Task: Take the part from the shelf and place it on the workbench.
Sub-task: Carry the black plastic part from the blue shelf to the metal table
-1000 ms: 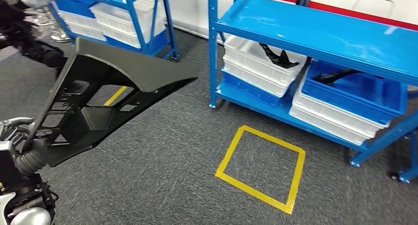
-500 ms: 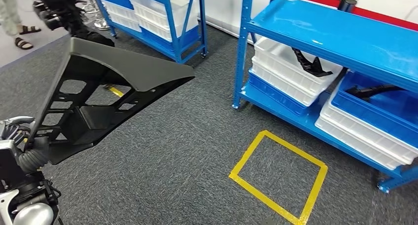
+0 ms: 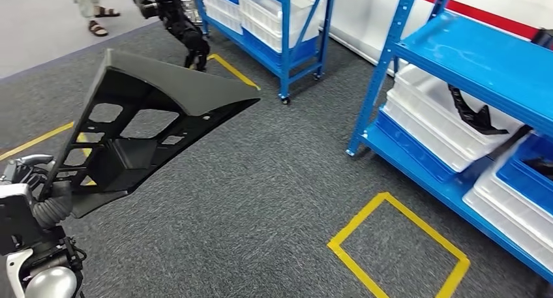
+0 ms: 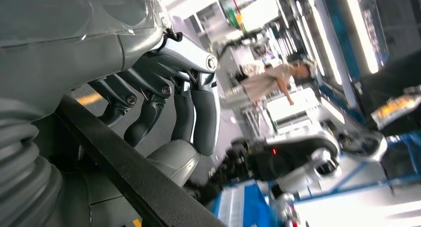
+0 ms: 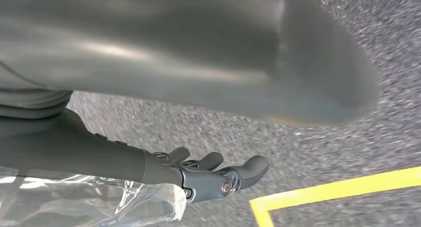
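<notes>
Carry step: left hand (image 3: 29, 180) fingers (image 4: 196, 113) grip black panel part (image 3: 150, 125); right hand (image 5: 213, 175) hangs uncurled, holding nothing. Next: find counter, set down.

You are seeing open grey carpet (image 3: 261, 200) lying across the middle and lower centre of the head view, with only a yellow tape square (image 3: 398, 246) on it. The black part (image 3: 140, 132) is occupying the left side. A blue shelf (image 3: 469, 115) loaded with bins is blocking the right, another blue rack (image 3: 280, 24) the upper centre. A person's feet (image 3: 98, 21) are standing at upper left.
</notes>
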Controlling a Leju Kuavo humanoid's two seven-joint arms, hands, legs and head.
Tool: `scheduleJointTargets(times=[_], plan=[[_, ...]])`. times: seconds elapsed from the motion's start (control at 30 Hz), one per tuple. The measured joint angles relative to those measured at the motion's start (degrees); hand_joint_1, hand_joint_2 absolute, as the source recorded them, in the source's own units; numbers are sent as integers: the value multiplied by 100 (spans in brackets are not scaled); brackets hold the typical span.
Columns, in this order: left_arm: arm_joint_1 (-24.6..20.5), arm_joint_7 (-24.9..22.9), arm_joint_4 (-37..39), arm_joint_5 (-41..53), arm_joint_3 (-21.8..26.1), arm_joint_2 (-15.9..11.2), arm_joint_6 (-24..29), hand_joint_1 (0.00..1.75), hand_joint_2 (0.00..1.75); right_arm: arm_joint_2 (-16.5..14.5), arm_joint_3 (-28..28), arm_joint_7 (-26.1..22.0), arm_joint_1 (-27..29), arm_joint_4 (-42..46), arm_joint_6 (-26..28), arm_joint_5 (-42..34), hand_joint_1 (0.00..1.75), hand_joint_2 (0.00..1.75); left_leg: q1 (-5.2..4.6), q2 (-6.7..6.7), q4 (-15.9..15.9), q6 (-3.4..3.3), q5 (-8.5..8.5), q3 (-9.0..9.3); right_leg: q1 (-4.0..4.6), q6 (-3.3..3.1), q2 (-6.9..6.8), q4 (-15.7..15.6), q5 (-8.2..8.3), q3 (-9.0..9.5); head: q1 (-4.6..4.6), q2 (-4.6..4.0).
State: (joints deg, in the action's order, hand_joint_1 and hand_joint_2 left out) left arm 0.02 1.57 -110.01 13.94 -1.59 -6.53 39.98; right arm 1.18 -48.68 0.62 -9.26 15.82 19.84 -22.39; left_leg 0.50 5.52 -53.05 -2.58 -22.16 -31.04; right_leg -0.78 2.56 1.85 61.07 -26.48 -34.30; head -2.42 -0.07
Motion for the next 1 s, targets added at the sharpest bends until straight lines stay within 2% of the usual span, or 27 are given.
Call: scheduleJointTargets(times=[0.03,0.07,0.1,0.17,0.2,0.23,0.3,0.33,0.37,0.4,0.43,0.47,0.53,0.57,0.6,0.67,0.7,0.73,0.8,0.83,0.87,0.9,0.93,0.97,1.0], plan=[[-6,8,16,0,0,4,-1,175,175,8,0,-11,-1,0,-12,-9,0,0,-6,74,-14,19,-10,-8,-15,-15,126,-374,152,156,-2,0],[-12,17,31,2,0,9,-1,175,175,14,0,-28,-1,0,-24,-22,0,0,-6,143,-25,46,-18,-26,-20,-32,224,-604,220,251,-4,0],[-14,24,44,2,2,12,-1,175,175,17,0,-48,-3,0,-35,-37,0,0,0,208,-30,80,-19,-50,-15,-55,267,-696,223,286,-5,0],[0,35,64,-5,8,16,0,175,175,6,0,-74,-18,1,-58,-64,0,0,34,284,-35,149,-19,-93,0,-114,132,-712,227,293,-5,0],[7,40,70,-10,13,17,0,175,175,3,1,-80,-28,1,-68,-75,0,0,37,182,-102,184,-60,-132,-3,-150,64,-720,232,300,-13,0],[3,45,77,-15,16,17,0,175,175,1,1,-84,-35,2,-75,-83,0,0,34,17,-277,216,-161,-220,-11,-184,-8,-729,235,308,-26,0],[-8,51,91,-36,23,19,0,175,175,9,2,-87,-27,2,-85,-95,0,0,31,-362,-1004,279,-517,-581,-7,-233,-155,-735,218,320,-54,0],[-5,51,102,-46,28,20,0,175,175,10,2,-89,-16,2,-87,-96,0,0,41,-441,-1435,306,-688,-806,0,-244,-234,-734,208,324,-59,0],[7,51,116,-55,33,21,0,175,175,10,2,-89,-4,2,-91,-98,0,0,51,-475,-1750,324,-778,-978,6,-247,-314,-734,198,327,-61,0],[19,51,130,-64,39,21,0,175,175,10,2,-89,5,2,-94,-101,0,0,56,-493,-1847,335,-758,-1042,8,-243,-393,-733,186,335,-62,0],[28,51,144,-70,44,21,0,175,175,10,2,-89,9,2,-98,-103,0,0,58,-519,-1686,336,-629,-974,9,-235,-470,-733,172,350,-63,0],[31,53,154,-80,46,21,0,175,175,9,2,-89,10,2,-102,-105,0,0,54,-582,-1305,326,-429,-785,10,-222,-543,-733,154,373,-64,0],[29,60,170,-109,52,22,0,175,175,9,2,-89,9,2,-108,-111,0,0,18,-853,-436,261,-84,-338,33,-178,-669,-732,106,436,-63,0],[30,64,178,-125,54,23,0,175,175,10,2,-89,7,2,-110,-115,0,0,-5,-943,-186,217,-6,-210,47,-147,-723,-731,80,465,-60,0],[31,68,187,-138,56,24,0,175,175,10,2,-89,6,2,-111,-119,0,0,-27,-980,-85,175,11,-165,62,-115,-778,-732,55,490,-57,0],[39,71,205,-153,57,26,0,175,175,6,2,-90,-2,3,-111,-120,0,0,-32,-836,-82,103,13,-178,67,-53,-893,-737,13,527,-50,0],[43,73,211,-154,58,27,0,175,175,4,2,-92,-8,4,-111,-119,0,0,-21,-763,-70,71,23,-173,57,-24,-860,-702,-32,533,-47,0],[42,75,215,-155,60,28,0,175,175,2,2,-99,-14,4,-109,-118,0,0,-6,-691,-56,33,39,-163,43,-1,-747,-566,-137,492,-42,0],[38,80,217,-154,60,36,0,175,175,3,2,-127,-7,4,-105,-117,0,0,13,-554,-45,-22,56,-150,17,26,-399,109,-513,204,-20,0],[39,81,222,-155,59,42,0,175,175,3,1,-141,7,4,-103,-118,0,0,14,-480,-47,-39,57,-151,13,32,-287,558,-711,-17,-12,0],[45,81,227,-154,57,47,0,175,175,3,1,-149,23,4,-102,-118,0,0,13,-397,-49,-45,55,-151,13,38,-240,919,-827,-212,-6,0],[50,81,232,-152,55,51,0,175,175,3,0,-151,36,4,-102,-118,0,0,12,-311,-52,-47,53,-150,13,41,-225,1085,-825,-326,-4,0],[54,81,237,-152,54,52,0,175,175,3,0,-152,43,4,-102,-116,0,0,14,-218,-55,-46,51,-143,10,41,-215,1009,-697,-330,-3,0],[56,81,241,-150,54,52,0,175,175,5,0,-151,45,4,-102,-113,0,0,17,-127,-59,-39,47,-133,1,39,-176,691,-472,-217,-2,0],[56,81,244,-149,55,52,0,175,175,8,0,-151,44,4,-101,-109,0,0,23,-40,-65,-28,40,-124,-18,35,-62,244,-216,-39,-2,0]])
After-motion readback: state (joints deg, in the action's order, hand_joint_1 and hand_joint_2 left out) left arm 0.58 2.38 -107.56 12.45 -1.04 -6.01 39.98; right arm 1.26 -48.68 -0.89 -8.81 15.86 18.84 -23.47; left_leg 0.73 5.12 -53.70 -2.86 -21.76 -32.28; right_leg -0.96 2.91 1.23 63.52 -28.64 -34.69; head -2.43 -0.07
